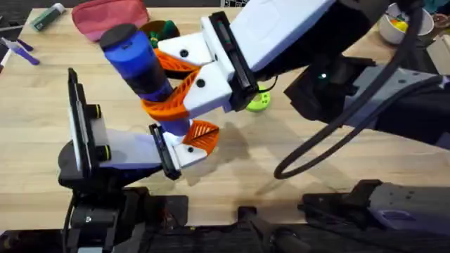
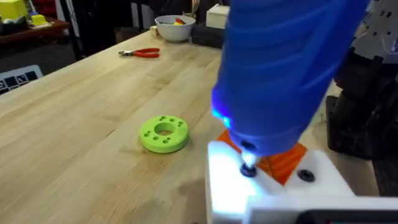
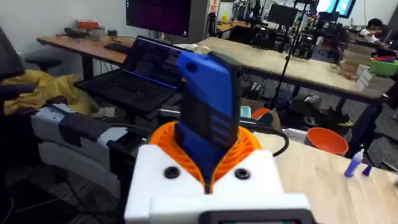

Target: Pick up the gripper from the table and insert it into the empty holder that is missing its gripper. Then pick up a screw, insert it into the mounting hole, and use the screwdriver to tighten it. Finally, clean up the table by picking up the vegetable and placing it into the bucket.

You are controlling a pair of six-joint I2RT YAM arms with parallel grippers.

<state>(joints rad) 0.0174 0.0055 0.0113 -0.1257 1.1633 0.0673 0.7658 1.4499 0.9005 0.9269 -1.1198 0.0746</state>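
step in hand: tightening the screw. the right pincer [image 1: 184, 83] is pinching the screwdriver [image 1: 137, 63] between its orange pads, tip downward, and the thin metal tip stands in a mounting hole of the holder [image 2: 261, 186], which belongs to the left pincer [image 1: 190, 144] directly below the right one. the left pincer is pressed together. in the left wrist view a blue light glows at the screwdriver's nose just above the hole, and the orange gripper [image 2: 283, 162] lies seated against the white holder beside the tip, so the insertion appears done. judgement: the next move calls for keeping the tip upright and centred in the hole, with light downward pressure, until the screw seats; a tilt could let the bit slip out. after that, the vegetable remains to be cleared into the bucket [image 3: 328, 140], which stands well beyond the right pincer. count on the surface [image 1: 295, 190]: one screwdriver, one green ring [image 2: 164, 133] just beside the two pincers, one pair of red-handled pliers [image 2: 142, 53] and one white bowl [image 2: 175, 27], both far beyond the left pincer.
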